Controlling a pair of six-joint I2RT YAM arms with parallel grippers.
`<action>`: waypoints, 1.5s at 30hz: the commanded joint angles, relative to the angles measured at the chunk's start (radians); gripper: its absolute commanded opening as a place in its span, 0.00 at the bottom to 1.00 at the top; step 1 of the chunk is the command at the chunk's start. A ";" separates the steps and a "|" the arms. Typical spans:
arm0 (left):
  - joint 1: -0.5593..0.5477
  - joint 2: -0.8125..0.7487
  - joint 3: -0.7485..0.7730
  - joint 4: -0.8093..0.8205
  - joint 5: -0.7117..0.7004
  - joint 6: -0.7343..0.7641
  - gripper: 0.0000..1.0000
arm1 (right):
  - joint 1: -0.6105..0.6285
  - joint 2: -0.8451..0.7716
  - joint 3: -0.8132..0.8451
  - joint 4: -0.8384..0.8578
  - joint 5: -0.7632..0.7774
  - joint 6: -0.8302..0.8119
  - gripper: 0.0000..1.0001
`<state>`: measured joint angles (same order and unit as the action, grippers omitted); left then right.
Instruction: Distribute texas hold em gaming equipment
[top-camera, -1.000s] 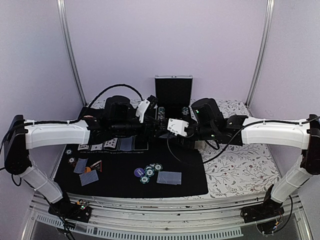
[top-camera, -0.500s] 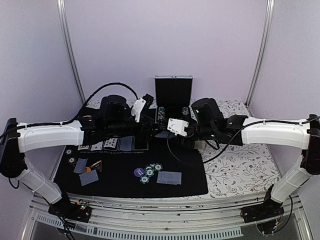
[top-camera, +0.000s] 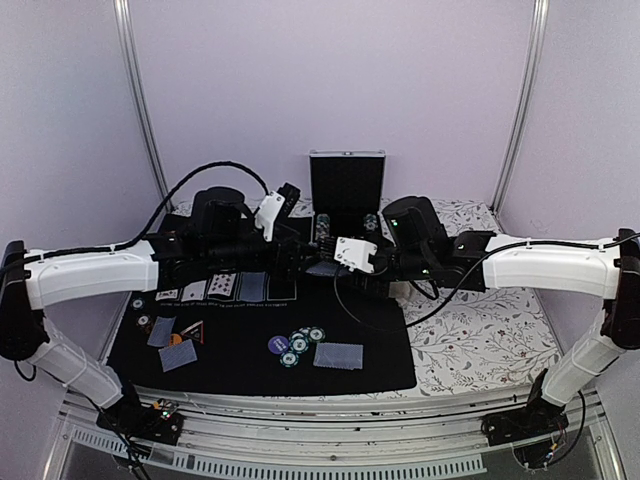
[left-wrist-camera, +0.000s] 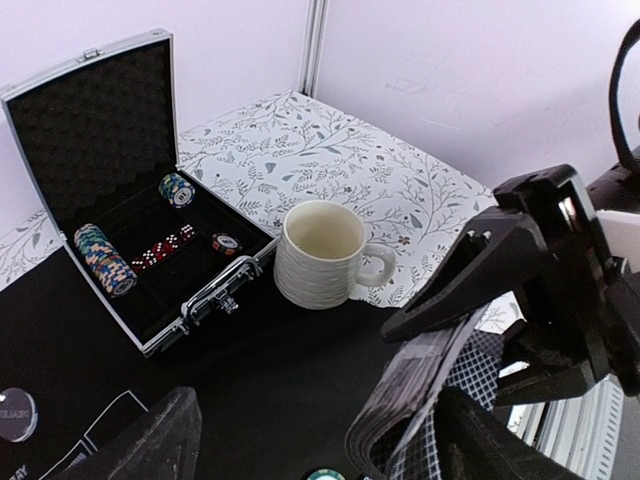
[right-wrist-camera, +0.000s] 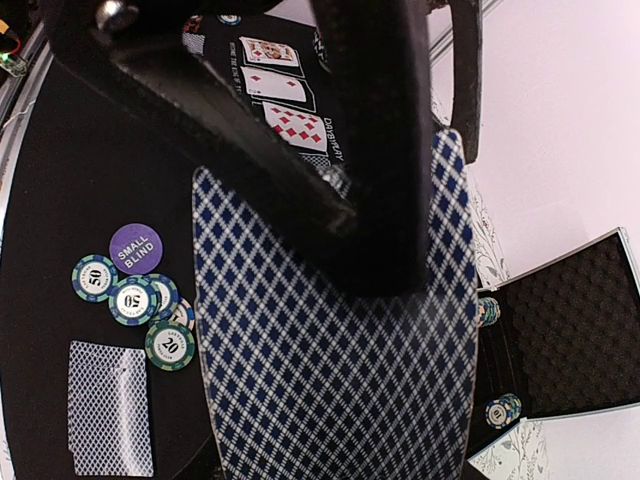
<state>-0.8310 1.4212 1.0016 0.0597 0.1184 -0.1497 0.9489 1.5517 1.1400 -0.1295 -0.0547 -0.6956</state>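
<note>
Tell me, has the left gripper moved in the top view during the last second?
Yes. The left gripper has drawn back toward the left side of the picture, farther from the open chip case standing at the back of the table.

Card deck (right-wrist-camera: 320, 360) partly behind dark jaws, round button (left-wrist-camera: 14, 414) cut by left edge

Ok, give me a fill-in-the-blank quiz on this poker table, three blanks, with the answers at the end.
The purple button is printed small ____.
The right tool is shut on a deck of ____.
The open case holds red dice and stacks of ____.
Missing words: blind; cards; chips.
</note>
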 joint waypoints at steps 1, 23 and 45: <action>0.013 -0.033 -0.009 0.000 0.065 -0.010 0.83 | 0.008 -0.016 0.008 0.011 -0.009 0.004 0.42; 0.036 -0.020 0.034 -0.110 0.025 0.040 0.77 | 0.007 -0.016 0.002 0.014 -0.007 0.001 0.42; 0.061 -0.050 0.042 -0.105 0.264 0.085 0.43 | 0.008 -0.011 0.009 0.013 -0.011 0.005 0.42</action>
<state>-0.7818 1.3338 1.0164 -0.0368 0.3294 -0.0929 0.9489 1.5517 1.1397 -0.1295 -0.0612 -0.6960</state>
